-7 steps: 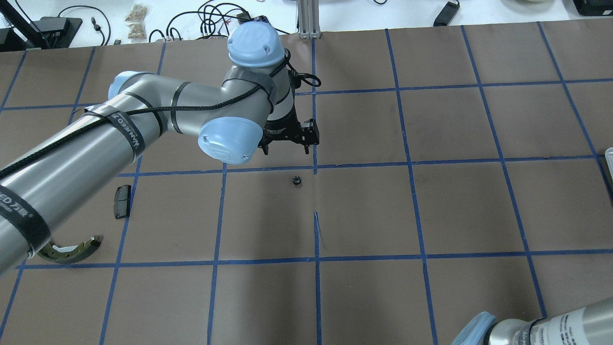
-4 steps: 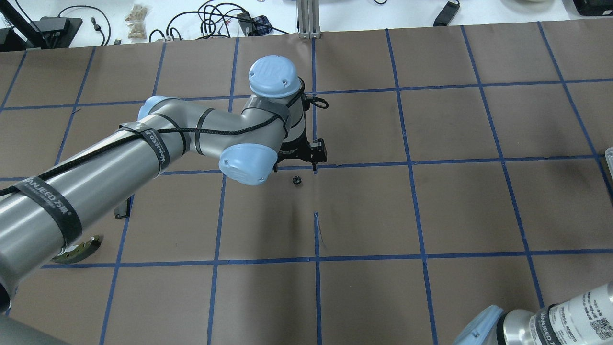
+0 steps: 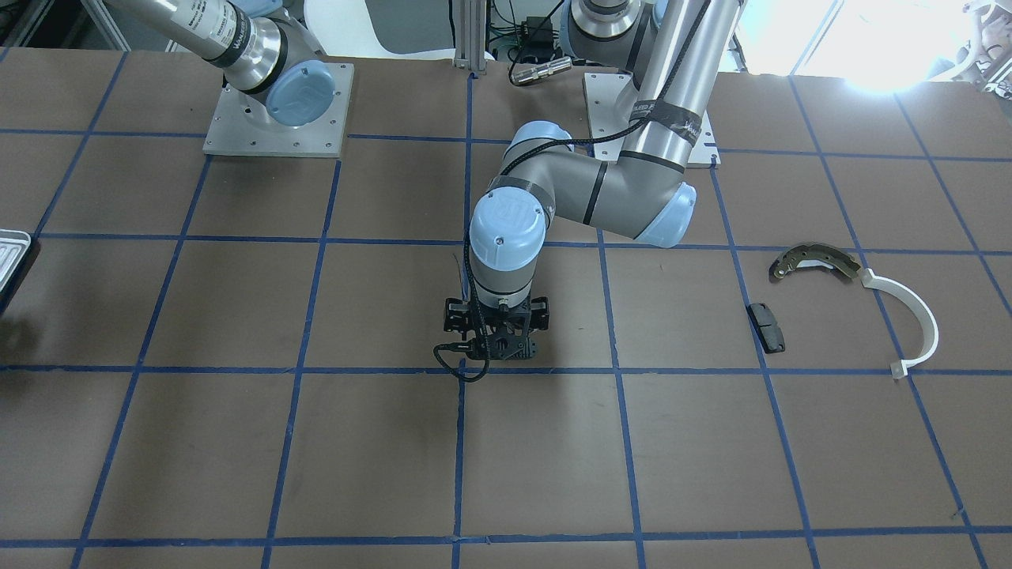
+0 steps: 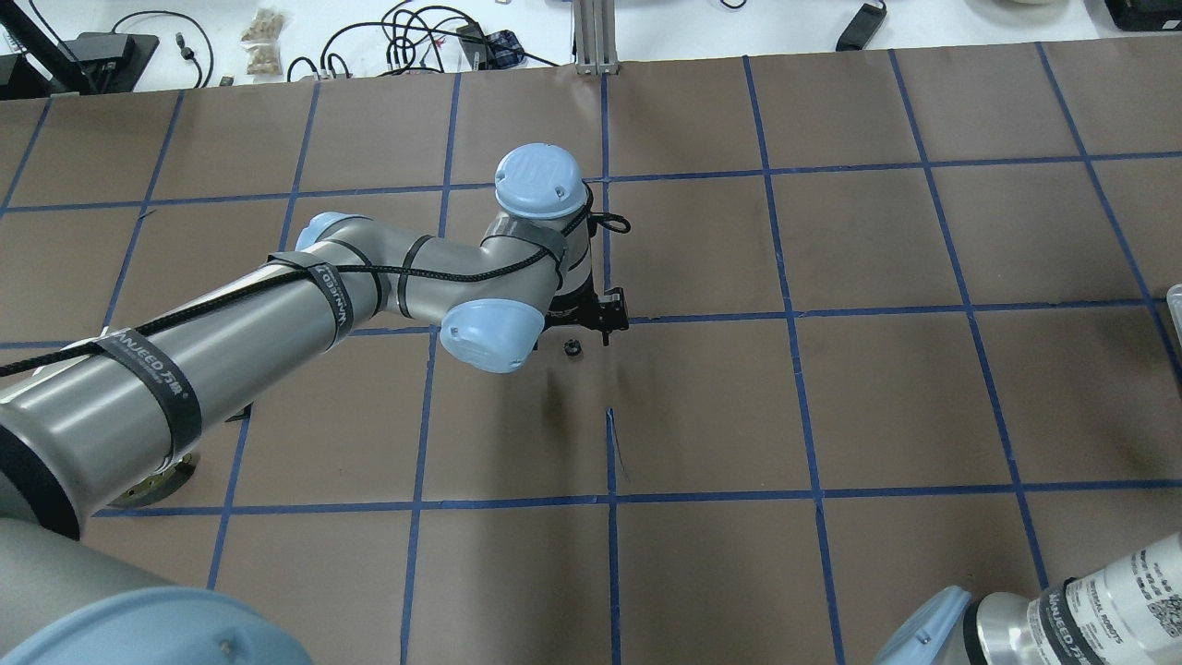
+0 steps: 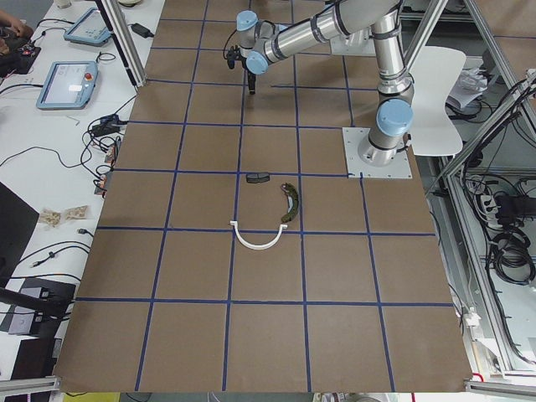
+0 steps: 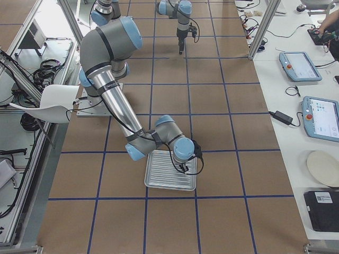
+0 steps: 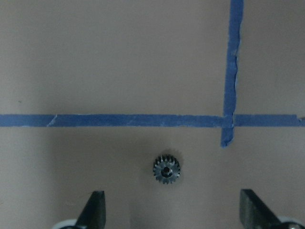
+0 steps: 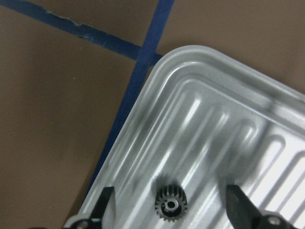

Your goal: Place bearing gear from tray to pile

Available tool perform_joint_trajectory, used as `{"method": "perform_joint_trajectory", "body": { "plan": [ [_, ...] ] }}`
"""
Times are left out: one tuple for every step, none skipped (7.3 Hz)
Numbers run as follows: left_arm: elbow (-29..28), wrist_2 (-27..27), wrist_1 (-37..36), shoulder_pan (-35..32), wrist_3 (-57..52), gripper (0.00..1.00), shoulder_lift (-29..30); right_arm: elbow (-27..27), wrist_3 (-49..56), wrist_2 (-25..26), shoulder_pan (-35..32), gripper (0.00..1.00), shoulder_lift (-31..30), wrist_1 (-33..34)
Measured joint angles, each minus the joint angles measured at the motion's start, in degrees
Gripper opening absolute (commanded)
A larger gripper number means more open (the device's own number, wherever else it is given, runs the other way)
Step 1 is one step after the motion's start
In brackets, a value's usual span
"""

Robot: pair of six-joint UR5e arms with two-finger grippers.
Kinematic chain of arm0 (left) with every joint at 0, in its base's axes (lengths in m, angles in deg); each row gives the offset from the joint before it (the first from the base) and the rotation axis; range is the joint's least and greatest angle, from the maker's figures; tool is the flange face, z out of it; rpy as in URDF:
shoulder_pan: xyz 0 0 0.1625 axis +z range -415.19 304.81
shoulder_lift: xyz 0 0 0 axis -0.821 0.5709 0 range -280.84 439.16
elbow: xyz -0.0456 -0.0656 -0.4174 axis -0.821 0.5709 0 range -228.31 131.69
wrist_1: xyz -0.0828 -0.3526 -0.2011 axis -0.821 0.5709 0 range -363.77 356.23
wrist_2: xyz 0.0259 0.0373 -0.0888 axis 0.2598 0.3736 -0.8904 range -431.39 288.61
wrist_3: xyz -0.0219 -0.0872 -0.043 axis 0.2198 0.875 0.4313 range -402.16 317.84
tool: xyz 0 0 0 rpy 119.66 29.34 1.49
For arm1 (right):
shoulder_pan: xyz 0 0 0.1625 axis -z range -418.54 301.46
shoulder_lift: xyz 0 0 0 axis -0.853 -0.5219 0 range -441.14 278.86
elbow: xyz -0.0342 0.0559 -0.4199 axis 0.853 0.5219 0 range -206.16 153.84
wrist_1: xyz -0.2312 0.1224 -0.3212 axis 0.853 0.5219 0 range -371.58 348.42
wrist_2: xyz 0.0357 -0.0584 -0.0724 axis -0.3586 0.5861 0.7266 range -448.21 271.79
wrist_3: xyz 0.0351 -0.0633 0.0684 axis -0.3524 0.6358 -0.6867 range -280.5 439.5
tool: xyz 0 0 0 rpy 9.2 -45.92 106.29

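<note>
**Task status.** Closest under my left wrist camera, one loose gear lies flat on the brown table cover, just short of a blue tape crossing. It is out of the tray but well apart from the pile, so I judge this transfer about half done: pick-up from mid-table and carry to the pile remain. Under my right wrist camera, a second tray gear sits on the ribbed floor of the tray, near its rounded corner; that one is not yet moved. Farther out, the pile lies on the left arm's side: a black pad, a brake shoe and a white half-ring touching the shoe's end. I see no gear among them.

**Gripper status.** The left gripper is spread wide and grips nothing. Its fingertips flank the loose gear with clear gaps on both sides, and the gear lies slightly ahead of them. The right gripper is likewise spread wide over the tray, bracketing the tray gear without contact on either finger. The left gripper is a few centimetres above its gear; I cannot tell how high the right gripper is above its gear.
</note>
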Motion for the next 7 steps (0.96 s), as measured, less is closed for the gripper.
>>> {"method": "perform_joint_trajectory", "body": {
  "plan": [
    [-0.1,1.23,-0.29,0.0,0.17,0.89,0.77,-0.48,-0.09,-0.02,0.0,0.25,0.04,0.43],
    [-0.29,1.78,-0.48,0.0,0.34,0.8,1.54,-0.68,-0.15,0.05,0.01,0.14,0.04,0.6],
    [-0.37,1.86,-0.84,0.0,0.66,0.68,2.14,-0.72,-0.14,0.09,0.0,0.09,0.03,0.65],
    [-0.34,1.71,-1.48,0.0,1.57,0.53,2.59,-0.69,-0.06,0.13,0.0,0.08,-0.06,0.65],
    [-0.25,1.57,-1.97,0.0,3.07,0.28,2.84,-0.57,-0.02,0.23,0.01,0.08,-0.21,0.46],
    [-0.13,1.48,-2.26,-0.06,4.21,0.16,2.92,-0.37,-0.17,0.29,-0.03,0.08,-0.89,-0.18],
    [-0.03,1.38,-2.43,-0.12,4.77,0.11,2.89,-0.25,-1.22,0.3,-0.27,0.09,-3.16,-2.39]
  ]
}}
